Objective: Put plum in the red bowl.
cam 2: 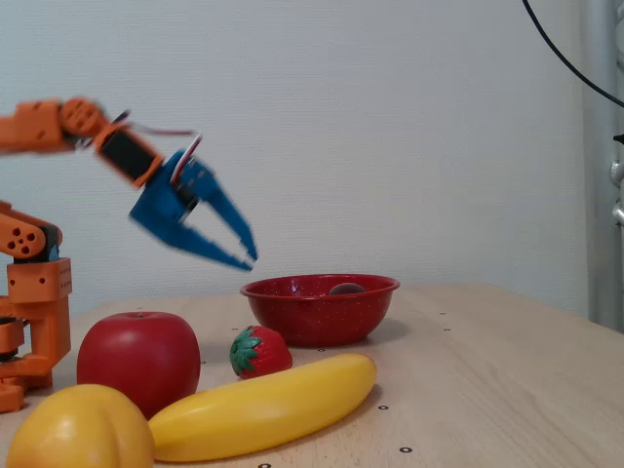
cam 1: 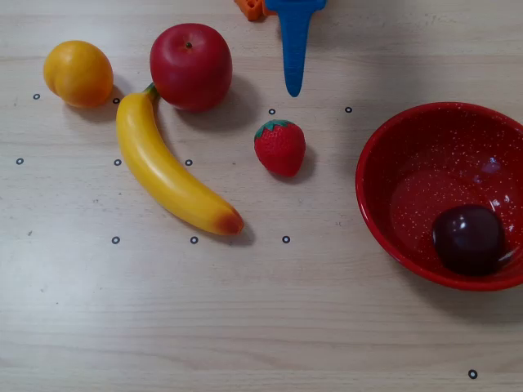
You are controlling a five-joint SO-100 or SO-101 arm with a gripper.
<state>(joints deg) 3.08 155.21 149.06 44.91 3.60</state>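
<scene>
The dark purple plum [cam 1: 468, 238] lies inside the red speckled bowl [cam 1: 384, 175] at the right of the overhead view, near its front right wall. In the fixed view only the plum's top [cam 2: 346, 289] shows above the bowl's rim [cam 2: 292, 289]. My blue gripper [cam 2: 248, 259] hangs in the air to the left of the bowl and above the table, its jaws nearly closed and empty, slightly blurred. In the overhead view only one blue finger [cam 1: 293, 49] shows at the top edge, beyond the strawberry.
On the table left of the bowl lie a strawberry [cam 1: 280, 147], a red apple [cam 1: 191, 65], a banana [cam 1: 167, 170] and an orange-yellow fruit [cam 1: 78, 73]. The orange arm base [cam 2: 34, 312] stands at the far left of the fixed view.
</scene>
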